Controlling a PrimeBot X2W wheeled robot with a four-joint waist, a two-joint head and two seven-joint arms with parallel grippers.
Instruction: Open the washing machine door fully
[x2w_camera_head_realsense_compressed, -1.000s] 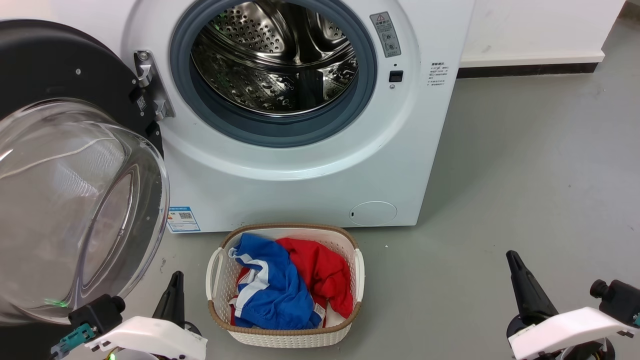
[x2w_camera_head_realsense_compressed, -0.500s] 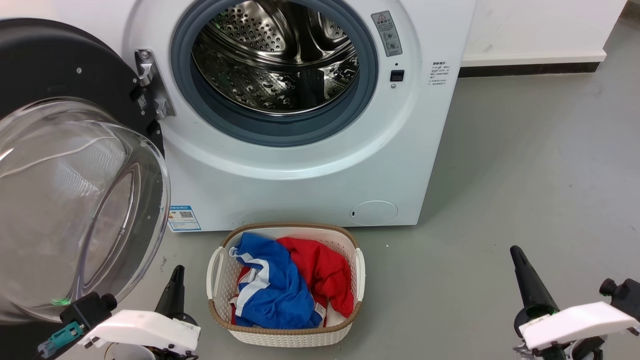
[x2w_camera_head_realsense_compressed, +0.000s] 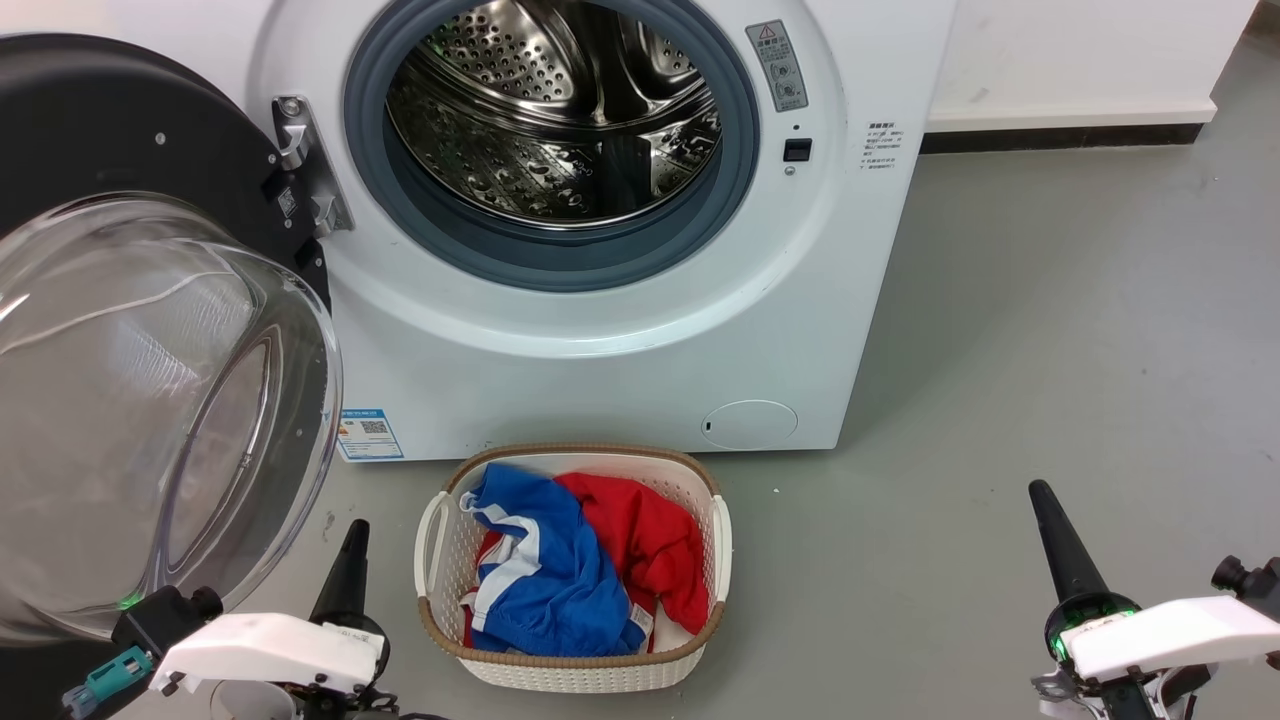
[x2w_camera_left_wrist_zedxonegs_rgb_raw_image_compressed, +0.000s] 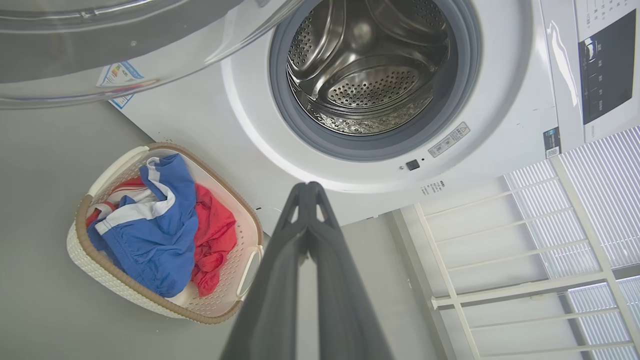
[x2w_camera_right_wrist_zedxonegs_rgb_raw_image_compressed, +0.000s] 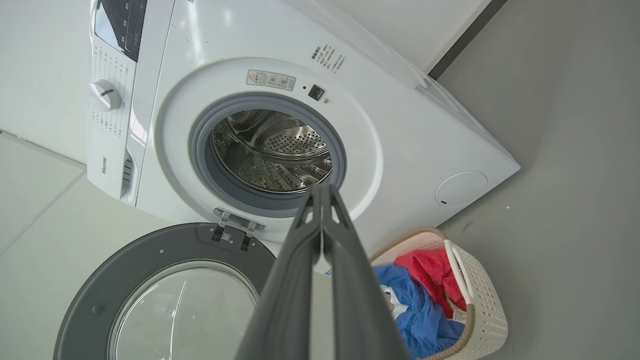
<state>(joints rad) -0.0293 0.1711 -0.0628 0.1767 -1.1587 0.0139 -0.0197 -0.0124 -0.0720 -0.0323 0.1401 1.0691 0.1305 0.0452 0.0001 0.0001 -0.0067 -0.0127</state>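
Observation:
The washing machine door (x2w_camera_head_realsense_compressed: 110, 150) stands swung wide open at the left, black rim facing me, its clear glass bowl (x2w_camera_head_realsense_compressed: 150, 400) bulging toward the camera. Its metal hinge (x2w_camera_head_realsense_compressed: 305, 170) joins it to the white machine front (x2w_camera_head_realsense_compressed: 600, 330). In the right wrist view the washing machine door (x2w_camera_right_wrist_zedxonegs_rgb_raw_image_compressed: 125, 260) lies open below the drum opening (x2w_camera_right_wrist_zedxonegs_rgb_raw_image_compressed: 270, 150). My left gripper (x2w_camera_head_realsense_compressed: 352, 535) is shut, low beside the bowl, holding nothing. At the lower right my right gripper (x2w_camera_head_realsense_compressed: 1042, 492) is shut and empty, over bare floor. Both wrist views show the fingertips pressed together: left gripper (x2w_camera_left_wrist_zedxonegs_rgb_raw_image_compressed: 308, 186), right gripper (x2w_camera_right_wrist_zedxonegs_rgb_raw_image_compressed: 320, 187).
A white woven basket (x2w_camera_head_realsense_compressed: 575, 675) with blue and red clothes sits on the grey floor in front of the machine. The steel drum (x2w_camera_head_realsense_compressed: 555, 110) is open behind its grey rubber ring. A small round white flap (x2w_camera_head_realsense_compressed: 748, 424) marks the lower front. A wall skirting (x2w_camera_head_realsense_compressed: 1060, 135) runs at the back right.
Both grippers have moved slightly higher in the head view. The view has shifted a little. The door has not moved.

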